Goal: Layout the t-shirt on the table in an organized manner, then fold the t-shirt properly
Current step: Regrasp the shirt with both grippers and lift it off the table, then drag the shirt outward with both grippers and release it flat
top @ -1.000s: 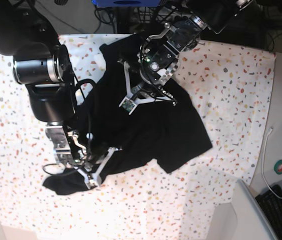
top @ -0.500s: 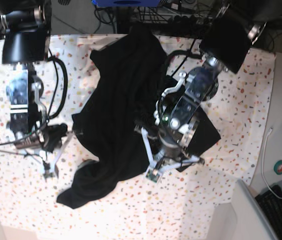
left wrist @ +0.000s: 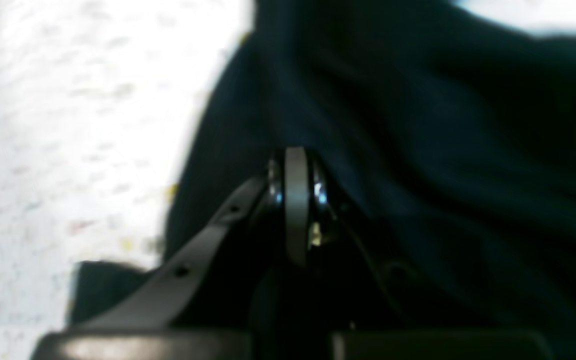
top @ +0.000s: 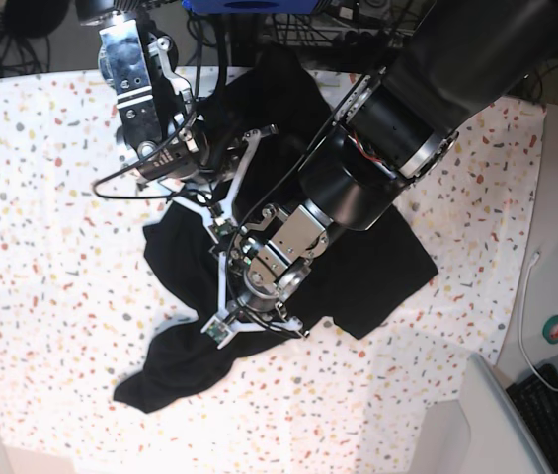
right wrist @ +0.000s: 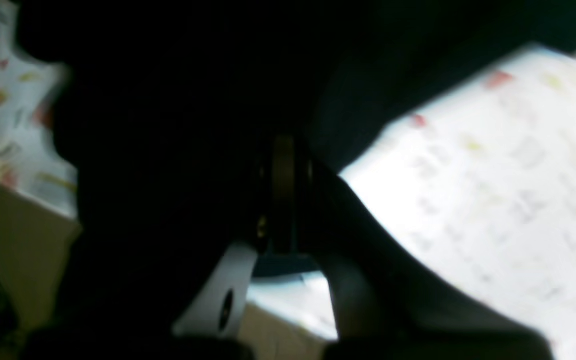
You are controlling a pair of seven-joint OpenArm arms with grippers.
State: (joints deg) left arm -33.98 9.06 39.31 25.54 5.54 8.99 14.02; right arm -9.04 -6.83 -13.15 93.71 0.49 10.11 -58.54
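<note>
Step in hand, by my read: layout phase, no fold begun. T-shirt lay as a crumpled black heap across the middle of the worktop, one tail trailing toward the near edge, another bunch up at the far edge. No print visible.

Left hand sat low over the cloth, mid-worktop. Wrist view blurred, but fingers looked pressed together w/ black fabric bunched round the tips; I took it as shut on nothing. Right hand was nearer the far edge, over the upper part of the heap. Its wrist view was v. dark; fingers together, cloth lying below them, so I judged it empty too.

Both hands were close to each other, cloth slack between.

Next move calls for, imo: gripping the t-shirt with both hands and pulling them well apart to tension the fabric, then setting it down flat. Risk: both grips may land on the same bunch, so spreading might only drag the heap.

Containers: none on the worktop.
</note>
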